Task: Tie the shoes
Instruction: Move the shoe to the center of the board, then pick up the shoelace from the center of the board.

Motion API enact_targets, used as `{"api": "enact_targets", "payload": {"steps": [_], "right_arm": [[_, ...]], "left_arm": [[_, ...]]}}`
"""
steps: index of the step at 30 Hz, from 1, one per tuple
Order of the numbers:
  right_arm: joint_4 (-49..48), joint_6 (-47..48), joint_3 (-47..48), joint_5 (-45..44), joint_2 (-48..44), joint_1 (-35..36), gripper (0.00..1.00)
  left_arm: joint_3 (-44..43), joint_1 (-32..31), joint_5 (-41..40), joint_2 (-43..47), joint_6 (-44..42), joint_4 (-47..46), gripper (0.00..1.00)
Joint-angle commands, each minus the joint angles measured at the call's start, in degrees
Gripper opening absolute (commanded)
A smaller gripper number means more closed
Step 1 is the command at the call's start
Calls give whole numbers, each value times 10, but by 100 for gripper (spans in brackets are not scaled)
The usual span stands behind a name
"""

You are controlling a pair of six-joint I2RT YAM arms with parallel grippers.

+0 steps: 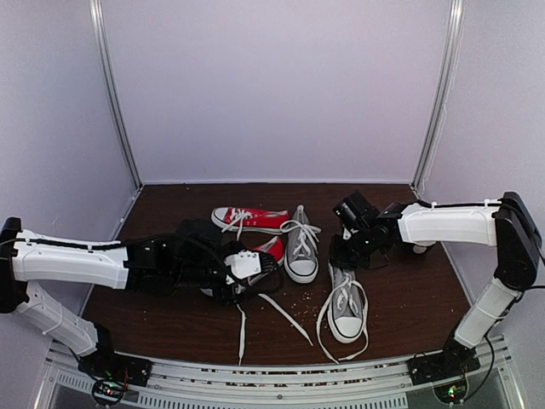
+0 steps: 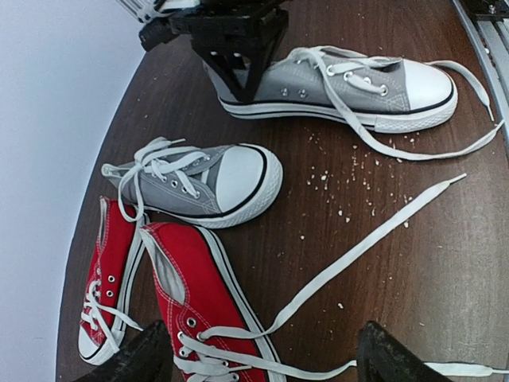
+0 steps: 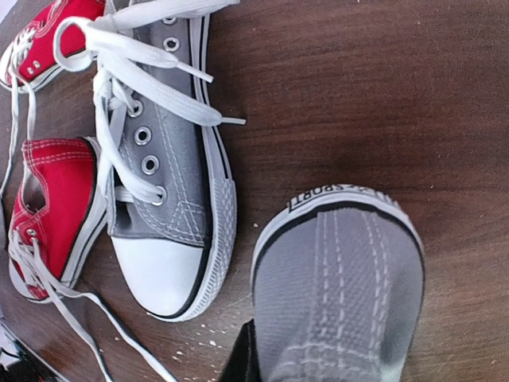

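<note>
Two slips wait for you on this bench (image 1: 409,290).
The near grey shoe (image 1: 347,311) lies with its heel directly under your right claw (image 1: 347,254), which is closed. You cannot tell whether it pinches the heel rim, so a pull may drag the shoe. Left of that shoe, past the other grey shoe (image 1: 301,251), your left claw (image 2: 270,362) gapes wide over a red sneaker (image 2: 191,310), whose loose lace (image 2: 358,247) it may catch by mistake.

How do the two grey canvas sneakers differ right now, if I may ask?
The nearer grey canvas sneaker has loose laces trailing away and the right claw at its heel. The farther grey canvas sneaker has laces bunched on top, beside a red canvas sneaker. Both have white toe caps.
</note>
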State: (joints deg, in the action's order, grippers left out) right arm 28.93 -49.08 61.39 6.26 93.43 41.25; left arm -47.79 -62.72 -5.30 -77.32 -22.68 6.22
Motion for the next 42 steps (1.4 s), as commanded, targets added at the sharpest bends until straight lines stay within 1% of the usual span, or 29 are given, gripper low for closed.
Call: {"api": "enact_targets", "payload": {"steps": [1,2,3,5,7,10,12,13,14,15,16,17,19,20,21,24,27,30,32,36,39,42], "right_arm": [[-16,-14,41,-54,19,11,28],[-14,-9,52,-53,28,10,37],[-11,-3,64,-52,35,11,40],[-11,8,67,-52,33,13,43],[-16,26,60,-60,9,15,44],[-27,89,44,-76,-49,16,46],[-46,159,27,-101,-112,20,49],[-63,201,14,-113,-148,21,53],[-84,241,-1,-126,-190,21,57],[-113,281,-23,-127,-232,17,64],[-142,323,-42,-109,-268,10,71],[-173,356,-64,-87,-306,-1,75],[-219,386,-104,-73,-369,-24,87],[-235,394,-122,-59,-396,-36,94],[-243,397,-136,-41,-418,-51,99],[-219,392,-151,-24,-458,-79,99],[-169,408,-146,3,-455,-85,99],[-122,421,-131,0,-443,-87,100],[-107,429,-128,-3,-438,-88,100],[-96,434,-128,27,-432,-90,100],[-85,433,-126,53,-421,-90,97],[-40,432,-108,66,-399,-89,92]], "left_arm": [[-17,2,16,-25,10,8,81],[-22,2,18,-32,9,11,81],[-26,2,19,-36,9,16,81],[-33,2,30,-42,5,24,80],[-39,2,60,-44,-3,31,79],[-53,1,162,-42,-32,45,74],[-70,-1,240,-46,-68,58,73],[-84,-3,275,-53,-99,71,73],[-106,-11,295,-68,-137,93,73],[-138,-22,299,-95,-171,126,73],[-174,-33,294,-121,-189,150,73],[-210,-40,299,-153,-205,175,73],[-299,-58,306,-226,-257,232,72],[-342,-67,304,-266,-280,258,72],[-389,-75,302,-307,-306,289,72],[-511,-93,290,-415,-364,377,72],[-576,-102,279,-472,-398,419,72],[-603,-110,278,-504,-444,452,73],[-623,-119,251,-531,-467,478,73],[-681,-131,209,-598,-478,533,72],[-691,-132,194,-610,-461,511,68],[-693,-133,187,-616,-446,495,60]]}}
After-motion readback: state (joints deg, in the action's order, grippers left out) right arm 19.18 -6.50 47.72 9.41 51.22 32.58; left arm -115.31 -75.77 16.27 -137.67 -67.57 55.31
